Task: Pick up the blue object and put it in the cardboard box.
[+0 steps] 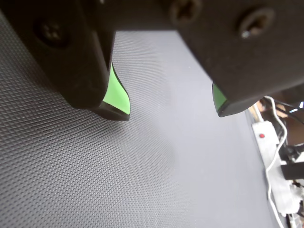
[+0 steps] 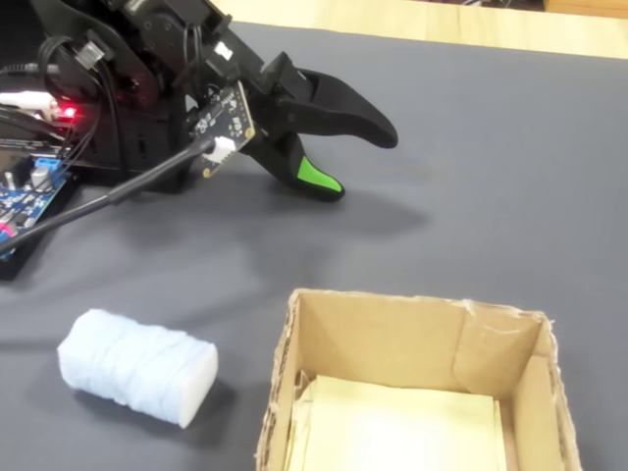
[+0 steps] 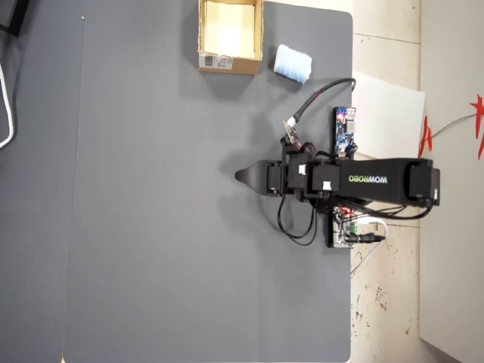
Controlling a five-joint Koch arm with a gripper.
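The blue object (image 2: 137, 366) is a pale blue thick roll lying on the grey mat to the left of the cardboard box (image 2: 383, 339) in the fixed view. From overhead the roll (image 3: 292, 63) sits just right of the box (image 3: 230, 62), at the mat's top edge. My gripper (image 2: 358, 162) hovers low over the mat behind both, well apart from them. In the wrist view the gripper (image 1: 171, 113) is open, its green-padded fingers wide apart with only bare mat between them. Seen from overhead, the gripper (image 3: 240, 176) points left, near the mat's middle.
A dark-blue circuit board (image 3: 345, 130) and cables lie by the arm's base at the mat's right edge in the overhead view. A white power strip (image 1: 270, 147) lies beyond the mat in the wrist view. The box holds a pale yellow sheet (image 2: 392, 427).
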